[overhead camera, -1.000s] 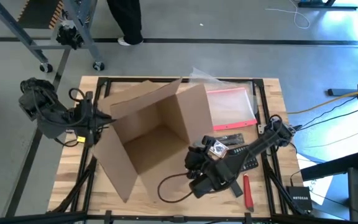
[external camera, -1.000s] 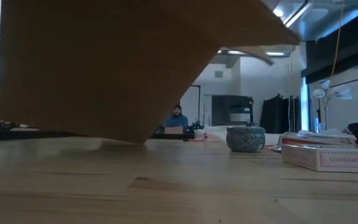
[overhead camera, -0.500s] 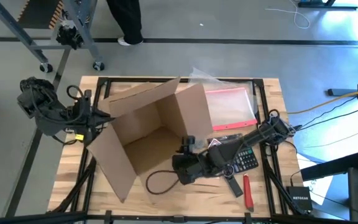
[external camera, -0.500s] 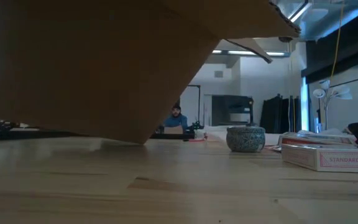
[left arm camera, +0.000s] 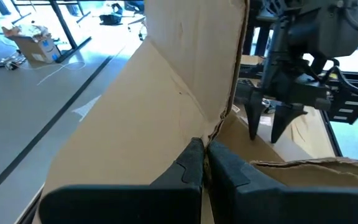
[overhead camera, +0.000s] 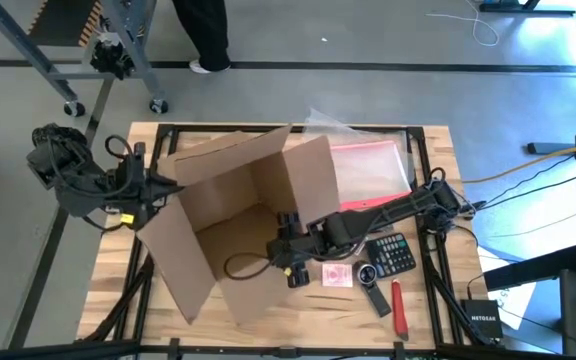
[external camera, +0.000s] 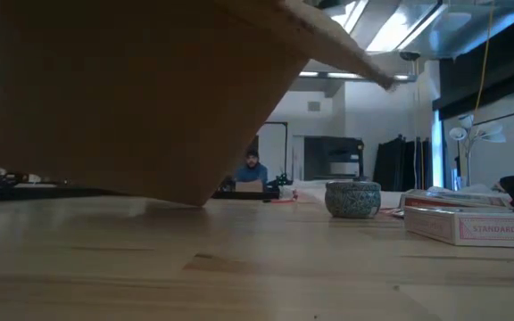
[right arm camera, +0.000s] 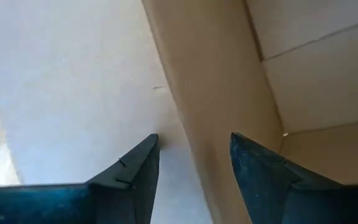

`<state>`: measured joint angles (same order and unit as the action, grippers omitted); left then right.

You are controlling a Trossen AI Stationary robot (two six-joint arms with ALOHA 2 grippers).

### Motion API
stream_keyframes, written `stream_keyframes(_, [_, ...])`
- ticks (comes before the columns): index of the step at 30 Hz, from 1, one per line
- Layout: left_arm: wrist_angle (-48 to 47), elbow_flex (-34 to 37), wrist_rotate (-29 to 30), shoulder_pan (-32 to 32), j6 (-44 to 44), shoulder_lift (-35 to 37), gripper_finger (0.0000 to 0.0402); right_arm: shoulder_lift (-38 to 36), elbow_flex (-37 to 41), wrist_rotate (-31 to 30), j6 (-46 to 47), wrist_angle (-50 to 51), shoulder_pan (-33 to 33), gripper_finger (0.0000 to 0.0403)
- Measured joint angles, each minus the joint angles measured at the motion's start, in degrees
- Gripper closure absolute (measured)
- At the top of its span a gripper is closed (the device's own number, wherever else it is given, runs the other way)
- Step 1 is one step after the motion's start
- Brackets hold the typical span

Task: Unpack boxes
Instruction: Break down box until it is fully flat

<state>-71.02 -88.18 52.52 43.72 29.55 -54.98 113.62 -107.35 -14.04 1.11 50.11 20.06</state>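
Cardboard box lies tipped mid-table from above, left gripper clamped on its flap, apparently to steady it. Right gripper reaches inside; its wrist view shows empty fingers apart.

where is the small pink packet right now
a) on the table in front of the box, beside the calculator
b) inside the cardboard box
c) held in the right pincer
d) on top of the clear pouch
a: in the high view the small pink packet lies on the bare table outside the cardboard box, next to the calculator, while the right pincer is open and empty at the box's mouth.
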Motion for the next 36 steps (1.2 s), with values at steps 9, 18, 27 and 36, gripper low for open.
stream_keyframes(9, [0.1, 0.0, 3.4, 0.0, 3.3, 0.0, 0.0401, 4.0, 0.1, -2.4, -3.6, -2.8, -0.2, 0.0214])
stream_keyframes(18, [0.1, 0.0, 4.0, 0.0, 4.6, 0.2, 0.0401, 7.5, 0.1, -12.3, -3.5, -7.4, -0.2, 0.0215])
stream_keyframes(27, [0.1, 0.0, 4.0, 0.0, 4.6, 0.2, 0.0401, 11.7, 0.1, -16.5, -6.6, -16.2, -0.4, 0.0308])
stream_keyframes(36, [-0.2, 0.0, 3.1, 0.2, 4.6, 0.1, 0.0401, 13.1, 0.2, -22.2, -7.1, -18.5, -1.0, 0.0399])
